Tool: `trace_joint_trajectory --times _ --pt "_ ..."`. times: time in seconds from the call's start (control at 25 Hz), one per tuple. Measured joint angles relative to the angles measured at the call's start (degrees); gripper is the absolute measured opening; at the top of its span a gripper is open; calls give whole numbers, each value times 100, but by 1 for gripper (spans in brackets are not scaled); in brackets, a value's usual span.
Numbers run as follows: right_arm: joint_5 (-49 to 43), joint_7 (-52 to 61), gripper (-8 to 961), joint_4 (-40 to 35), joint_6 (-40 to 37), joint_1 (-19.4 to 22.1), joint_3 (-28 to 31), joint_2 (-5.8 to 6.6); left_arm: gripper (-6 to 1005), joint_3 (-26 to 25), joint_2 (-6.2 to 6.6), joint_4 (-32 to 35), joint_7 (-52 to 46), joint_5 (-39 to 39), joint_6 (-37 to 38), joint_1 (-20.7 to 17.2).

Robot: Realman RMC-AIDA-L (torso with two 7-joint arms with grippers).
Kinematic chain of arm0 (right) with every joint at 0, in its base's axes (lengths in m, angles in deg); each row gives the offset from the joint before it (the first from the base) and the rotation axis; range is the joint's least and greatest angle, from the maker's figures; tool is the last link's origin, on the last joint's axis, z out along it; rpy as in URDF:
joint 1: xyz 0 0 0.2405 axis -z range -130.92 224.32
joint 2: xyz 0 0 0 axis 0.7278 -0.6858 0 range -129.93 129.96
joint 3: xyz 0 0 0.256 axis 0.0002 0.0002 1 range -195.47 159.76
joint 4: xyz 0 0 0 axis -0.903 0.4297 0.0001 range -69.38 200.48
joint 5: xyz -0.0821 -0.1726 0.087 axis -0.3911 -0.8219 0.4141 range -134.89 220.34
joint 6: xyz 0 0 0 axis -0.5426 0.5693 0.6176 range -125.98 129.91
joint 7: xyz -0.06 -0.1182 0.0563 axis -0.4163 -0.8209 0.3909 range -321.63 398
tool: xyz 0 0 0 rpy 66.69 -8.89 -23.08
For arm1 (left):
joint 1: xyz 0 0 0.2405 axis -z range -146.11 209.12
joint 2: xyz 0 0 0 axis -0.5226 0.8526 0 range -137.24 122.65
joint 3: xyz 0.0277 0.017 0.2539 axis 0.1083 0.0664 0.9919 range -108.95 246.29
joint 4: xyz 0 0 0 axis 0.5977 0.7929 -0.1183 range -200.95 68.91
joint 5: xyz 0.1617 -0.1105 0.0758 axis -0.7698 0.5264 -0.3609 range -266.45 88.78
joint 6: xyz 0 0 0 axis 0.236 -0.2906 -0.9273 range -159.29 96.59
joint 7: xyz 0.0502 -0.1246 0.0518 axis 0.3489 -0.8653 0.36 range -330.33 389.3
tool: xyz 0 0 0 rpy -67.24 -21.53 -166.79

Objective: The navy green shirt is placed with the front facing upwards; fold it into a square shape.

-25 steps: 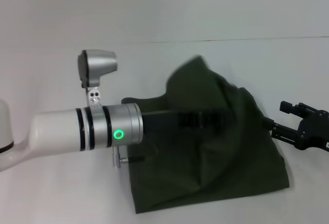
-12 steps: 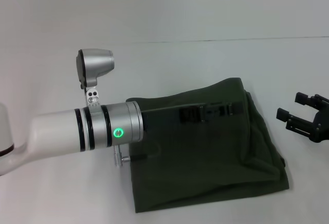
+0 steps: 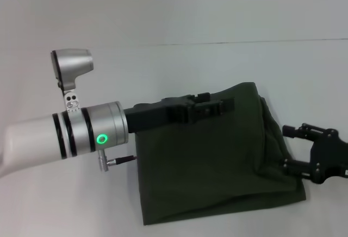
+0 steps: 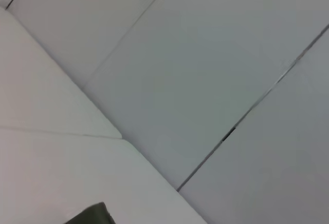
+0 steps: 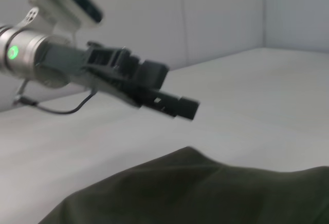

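Item one: the navy green shirt [image 3: 217, 161], a dark olive cotton garment, plain side up, no lettering showing. It lies folded into a rough rectangle on the white counter [image 3: 228, 63], right of centre and toward the near edge. The far edge runs slanted, the right side is bunched in soft layers, and the near edge sits fairly straight. I judge the fold well advanced but not yet a tidy square.

Item two: my left gripper [image 3: 209, 106], black, on a white and silver arm with a green light ring. It reaches in from the left and hangs over the far left part of the cloth. Nothing is pinched in it; in the right wrist view it stands clear above the fabric with empty counter behind. Its jaws are apart. My left wrist camera shows mostly counter and wall, with only a dark corner of cloth at its margin.

Item three: my right gripper [image 3: 291, 147], black, at the right edge of the shirt, beside the bunched layers. Its jaws stand apart, holding nothing, one fingertip toward the far side and one nearer. I judge it is placed there to take or press that loose right edge, since that is where the layers lie least flat.
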Motion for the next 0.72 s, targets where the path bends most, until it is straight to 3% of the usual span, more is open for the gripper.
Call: trace_joint_trajectory --times 0.16,0.72 --pt "116 57 795 52 186 -111 -79 -38 900 -44 17 81 203 -53 37 -85" --pt "194 341 795 1157 1972 -1271 -814 -54 901 -669 21 275 246 -60 395 -421"
